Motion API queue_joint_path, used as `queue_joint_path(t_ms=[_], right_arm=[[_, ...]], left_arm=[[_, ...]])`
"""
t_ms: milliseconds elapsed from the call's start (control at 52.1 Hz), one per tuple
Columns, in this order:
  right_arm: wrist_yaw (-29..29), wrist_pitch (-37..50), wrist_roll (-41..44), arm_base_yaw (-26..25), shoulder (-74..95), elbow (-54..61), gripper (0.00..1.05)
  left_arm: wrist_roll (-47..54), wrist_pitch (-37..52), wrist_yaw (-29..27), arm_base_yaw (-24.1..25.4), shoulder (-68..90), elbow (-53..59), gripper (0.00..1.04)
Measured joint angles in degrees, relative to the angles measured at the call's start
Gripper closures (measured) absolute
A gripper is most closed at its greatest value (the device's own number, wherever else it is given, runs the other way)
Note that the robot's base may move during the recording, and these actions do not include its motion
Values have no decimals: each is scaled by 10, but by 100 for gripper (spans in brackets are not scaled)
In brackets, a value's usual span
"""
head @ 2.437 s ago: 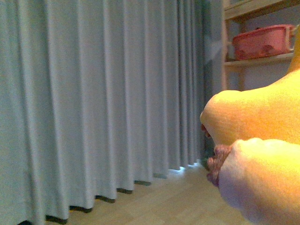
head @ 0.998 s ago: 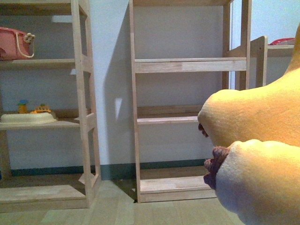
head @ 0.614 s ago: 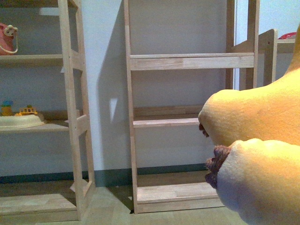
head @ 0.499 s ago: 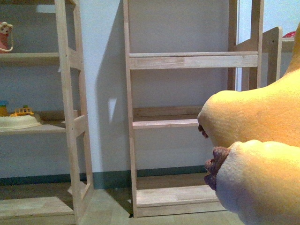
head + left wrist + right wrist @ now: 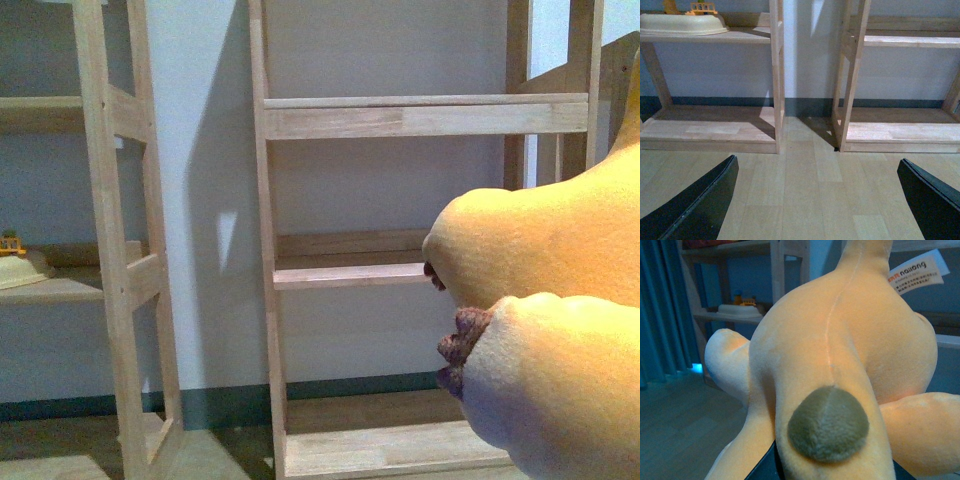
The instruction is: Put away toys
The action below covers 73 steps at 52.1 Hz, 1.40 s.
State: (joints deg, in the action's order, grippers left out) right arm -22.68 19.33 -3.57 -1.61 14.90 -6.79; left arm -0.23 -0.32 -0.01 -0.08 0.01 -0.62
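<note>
Left hand (image 5: 817, 161) wide open, nothing in it; both black fingers (image 5: 700, 200) hang over the wood floor (image 5: 805, 195), facing two wooden shelf units. Right hand (image 5: 769, 471) holds the plush toy (image 5: 840, 340) off the floor. Toy fills that wrist view, only a dark sliver of hand shows under it, jaw gap unreadable. Front view: plush at right edge, close to camera, shelf unit (image 5: 420, 118) behind it. Beige tag (image 5: 917, 271) visible. Cream tray (image 5: 680, 23) sits on the other unit's shelf.
</note>
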Motion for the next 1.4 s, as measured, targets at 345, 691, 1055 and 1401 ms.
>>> queue_joint_path(t_ms=[345,691,1055,1401], right_arm=[[0,0,0,0,0,0,88],[4,0,0,0,-1,0,88],[0,0,0,1,0,0,88],[0,0,0,1,0,0,88]], left_arm=[[0,0,0,0,0,0,6],[0,0,2,0,0,0,6],[0,0,0,1,0,0,6],[0,0,0,1,0,0,6]])
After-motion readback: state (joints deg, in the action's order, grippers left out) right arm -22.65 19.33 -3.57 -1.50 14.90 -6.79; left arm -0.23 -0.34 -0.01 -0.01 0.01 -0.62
